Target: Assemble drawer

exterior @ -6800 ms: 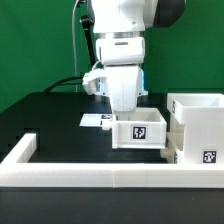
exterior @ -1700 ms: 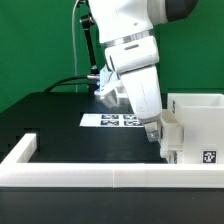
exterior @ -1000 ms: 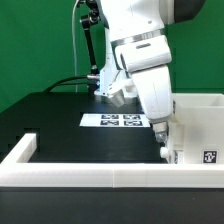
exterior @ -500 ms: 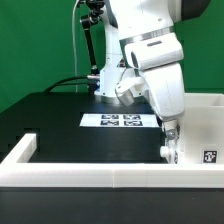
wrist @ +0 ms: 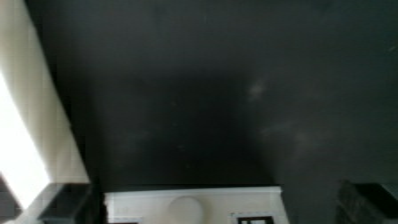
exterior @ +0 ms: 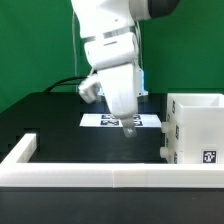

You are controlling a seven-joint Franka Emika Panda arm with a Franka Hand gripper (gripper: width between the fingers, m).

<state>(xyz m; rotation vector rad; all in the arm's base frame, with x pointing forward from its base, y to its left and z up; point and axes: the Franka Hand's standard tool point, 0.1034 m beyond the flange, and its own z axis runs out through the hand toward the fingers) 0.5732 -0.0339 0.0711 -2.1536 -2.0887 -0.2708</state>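
The tall white drawer case (exterior: 197, 122) stands at the exterior view's right, with a tag (exterior: 208, 156) low on its front. On its left side I see a tagged white face (exterior: 168, 142) that looks like a tray set into the case. No loose tray is in view. My gripper (exterior: 128, 130) hangs to the left of the case, just over the table by the marker board (exterior: 104, 121), apart from the case. In the wrist view its dark fingers (wrist: 61, 202) stand wide apart at the frame's edges, open and empty, with the tray's white front between them.
The long low white border rail (exterior: 100, 178) runs along the table's front and turns back at the exterior view's left (exterior: 22, 150). It also shows in the wrist view (wrist: 25, 120). A black cable (exterior: 65, 84) lies behind the arm.
My gripper was pressed against the case's left side; it has now drawn back to the exterior view's left and hangs empty over the marker board. The case has not moved.
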